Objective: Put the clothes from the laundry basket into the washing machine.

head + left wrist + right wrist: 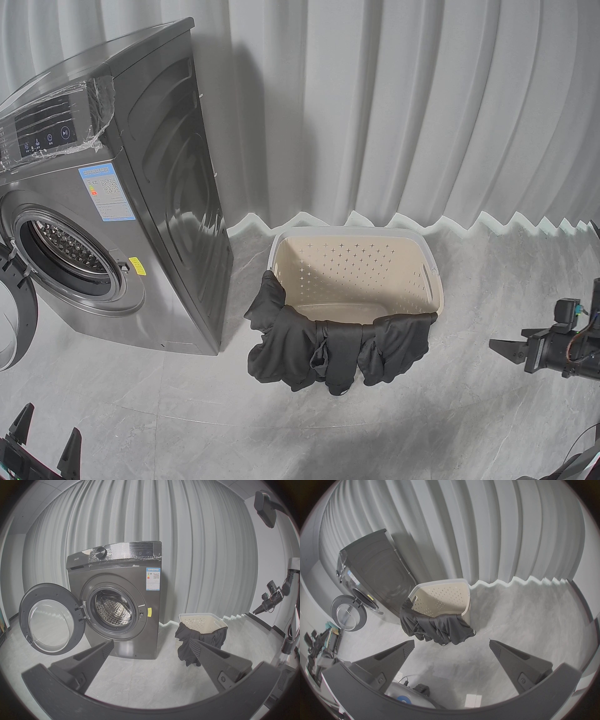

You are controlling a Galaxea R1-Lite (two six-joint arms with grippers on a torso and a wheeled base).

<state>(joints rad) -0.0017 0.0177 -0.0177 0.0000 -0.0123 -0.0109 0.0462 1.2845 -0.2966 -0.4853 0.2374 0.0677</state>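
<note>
**First pickup not yet begun: both hands open, away from the basket**

The dark grey, crumpled garment [331, 350] is draped over the near rim of the cream perforated plastic laundry basket [356, 232], most of it hanging down the outside toward the floor. The basket stands on the grey marbled floor [387, 431], just beside the dark grey front-loading washing machine [169, 187].

The left hand [45, 437] sits low and well apart from the garment, fingers spread and holding nothing. The right hand [515, 347] hangs out to the basket's right, also spread and holding nothing.

Judging by this, the step in hand is the approach. Next, one hand must come down on the bunched cloth at the rim and pinch a thick fold.

The round door [50, 619] stands swung wide, and bare steel shows in the drum [69, 253]. A trailing sleeve could snag the rim and tip the light basket. A white pleated curtain [387, 106] hangs behind.
</note>
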